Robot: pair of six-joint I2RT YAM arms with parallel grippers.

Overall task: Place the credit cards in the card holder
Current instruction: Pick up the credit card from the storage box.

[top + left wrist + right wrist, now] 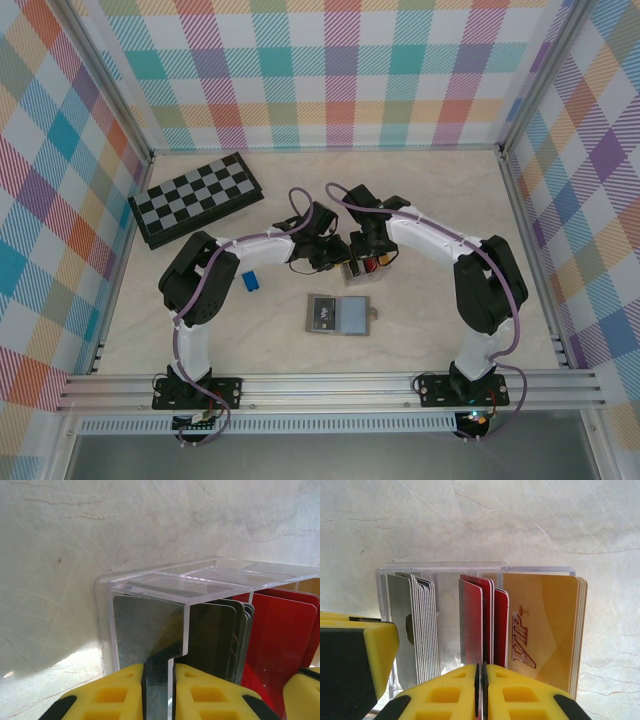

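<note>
Plainly the task is barely begun: only one card visibly sits in the card holder (338,315), which lies open and flat on the tabletop (450,200), apart from both arms, at about 6 o'clock from where they meet in the top view. The credit cards (540,625) stand upright in a clear stand (150,587) near the middle of the tabletop. In the right wrist view the grey ones are at 9 o'clock, the red in the middle, the yellow-orange at 3 o'clock. The left gripper (159,692) is clamped on the stand's clear wall, seemingly to steady it. The right gripper (481,690) is still slightly open around the near edge of one red card (470,630). By my reading, the next card is about to be drawn out. Carrying and slotting it, then every other card, remains.
</note>
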